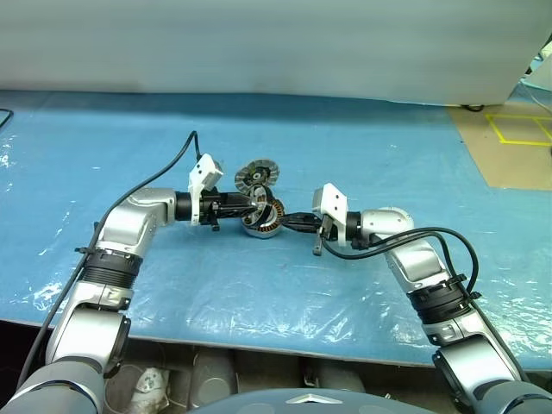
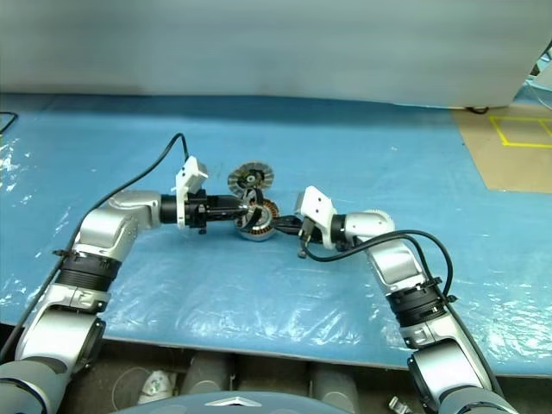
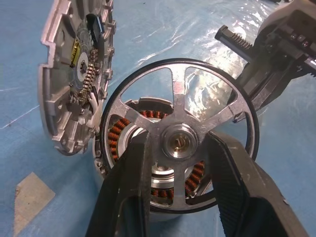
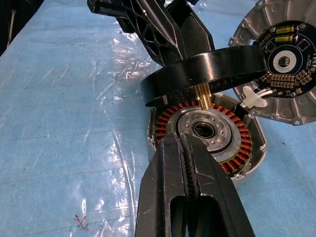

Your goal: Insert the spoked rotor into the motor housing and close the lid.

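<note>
- Head views: we've got a blue plastic sheet [image 1: 362, 147], crinkly and shiny, laid over the table; both arms meet in the middle of it; the motor housing [image 1: 264, 221] is a short round metal can sitting on the sheet between them, with the lid [image 1: 257, 177] just behind it, a finned silver disc standing up on edge; the left gripper [image 1: 256, 207] reaches in from the left right over the housing, and the right gripper [image 1: 289, 222] comes in from the right, its tip at the housing's side.
- Left wrist view: we're looking straight through the spoked rotor [image 3: 180, 136]; thin silver ring with a dark outer rim, flat spokes and a brassy hub; the left gripper's [image 3: 177, 163] two black fingers sit partway open and pinch the hub area from both sides, so it's grasping the rotor; behind the spokes we can see the copper-brown windings of the housing [image 3: 118, 143]; the lid [image 3: 74, 84] leans beside it, its inner face showing a circuit board and wires.
- Right wrist view: the right gripper's [image 4: 185, 153] fingers are pressed fully together, clenched on nothing we can see, tip right by the housing [image 4: 207, 133] rim; the rotor [image 4: 207, 74] hangs tilted just above the housing, a brass shaft pointing down toward the pale centre bearing; the lid [image 4: 286, 59] stands just beyond.
</note>
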